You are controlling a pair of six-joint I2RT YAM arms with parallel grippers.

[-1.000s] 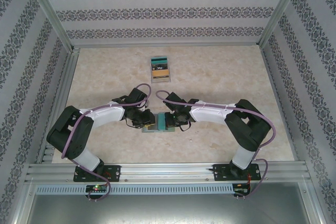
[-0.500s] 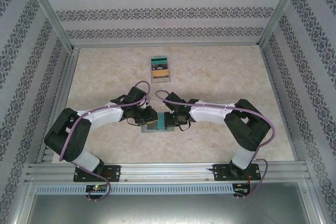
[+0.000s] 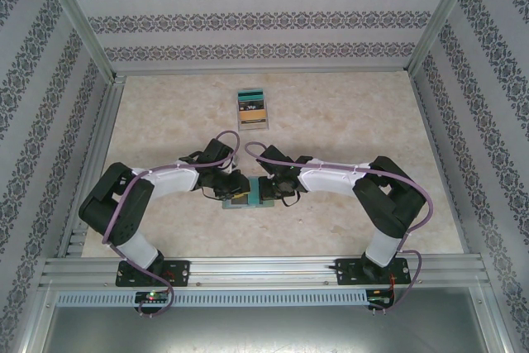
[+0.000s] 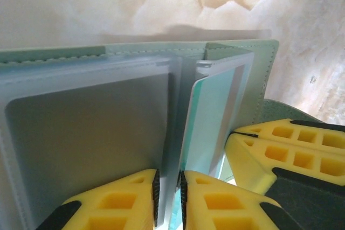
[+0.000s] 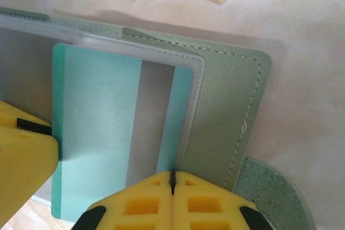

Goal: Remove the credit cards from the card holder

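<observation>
While left claw (image 4: pixel 168 180) is still closing and right claw (image 5: pixel 172 179) stays clamped on the card holder (image 5: pixel 226 100), little has moved.

Bright, even light from overhead; soft shadows on the table (image 3: pixel 347 113). Top view sharp. Wrist views: table washes out pale, yellow fingers (image 4: pixel 118 200) blur up close, card holder (image 5: pixel 226 95) stitching crisp.

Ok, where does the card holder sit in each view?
Top external: card holder just below the picture's middle, on the table.
Left wrist: card holder lies open across left and centre.
Right wrist: its green cover at centre-right.
Shared landmark: the teal credit card in its pocket, in both wrist views.
</observation>
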